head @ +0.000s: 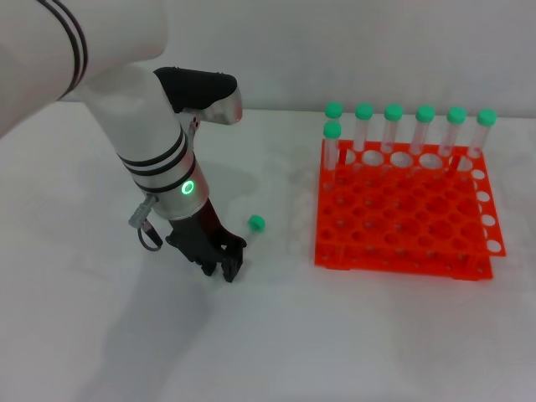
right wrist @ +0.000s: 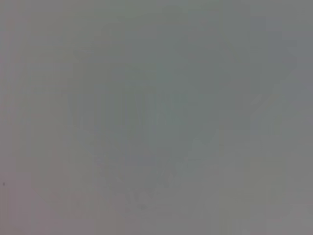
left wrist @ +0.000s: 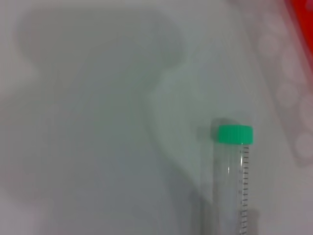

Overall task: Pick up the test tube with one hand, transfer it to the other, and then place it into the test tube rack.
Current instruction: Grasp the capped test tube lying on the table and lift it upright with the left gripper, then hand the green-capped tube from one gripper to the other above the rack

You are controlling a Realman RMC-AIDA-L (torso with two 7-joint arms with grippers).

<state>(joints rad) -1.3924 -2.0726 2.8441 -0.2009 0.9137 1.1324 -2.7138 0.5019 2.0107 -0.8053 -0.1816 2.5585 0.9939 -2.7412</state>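
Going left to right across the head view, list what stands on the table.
Left gripper, down at the table → the test tube, lying there with only its green cap plain → test tube rack, with seven green-capped tubes standing along its far side. The right gripper is out of view.

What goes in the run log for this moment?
left gripper: down at table by test tube | tube: lying flat, not lifted | test tube rack: seven capped tubes | right arm: out of view

Green-capped test tube point(head: 254, 223) lies beside orange rack point(head: 404, 218).
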